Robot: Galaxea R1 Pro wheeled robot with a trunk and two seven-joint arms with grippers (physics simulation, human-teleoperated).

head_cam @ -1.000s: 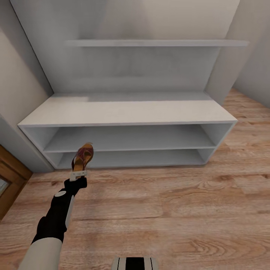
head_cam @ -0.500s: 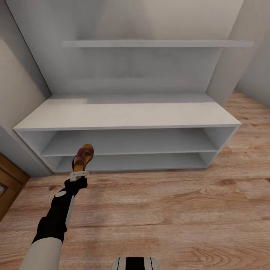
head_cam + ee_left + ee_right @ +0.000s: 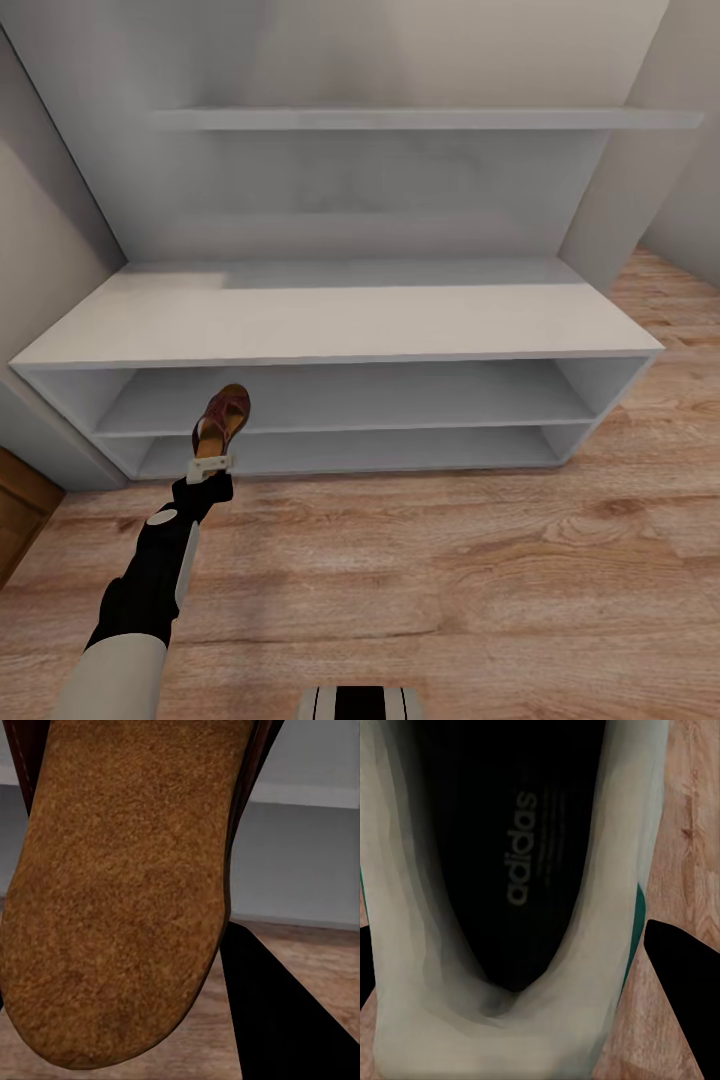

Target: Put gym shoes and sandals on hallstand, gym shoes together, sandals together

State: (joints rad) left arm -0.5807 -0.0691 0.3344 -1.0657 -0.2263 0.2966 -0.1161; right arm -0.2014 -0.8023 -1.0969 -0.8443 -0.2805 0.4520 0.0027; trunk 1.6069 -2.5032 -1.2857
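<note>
A dark maroon strappy sandal with a tan footbed is held by its heel in the left gripper, toe pointing away from the fingers, raised above the corridor floor in front of the hallstand; in the left wrist view its tan footbed sits between the dark fingers; a white gym shoe with a green side stripe lies between the right gripper's fingers, its opening facing the camera; whether they clamp it, I cannot tell.
</note>
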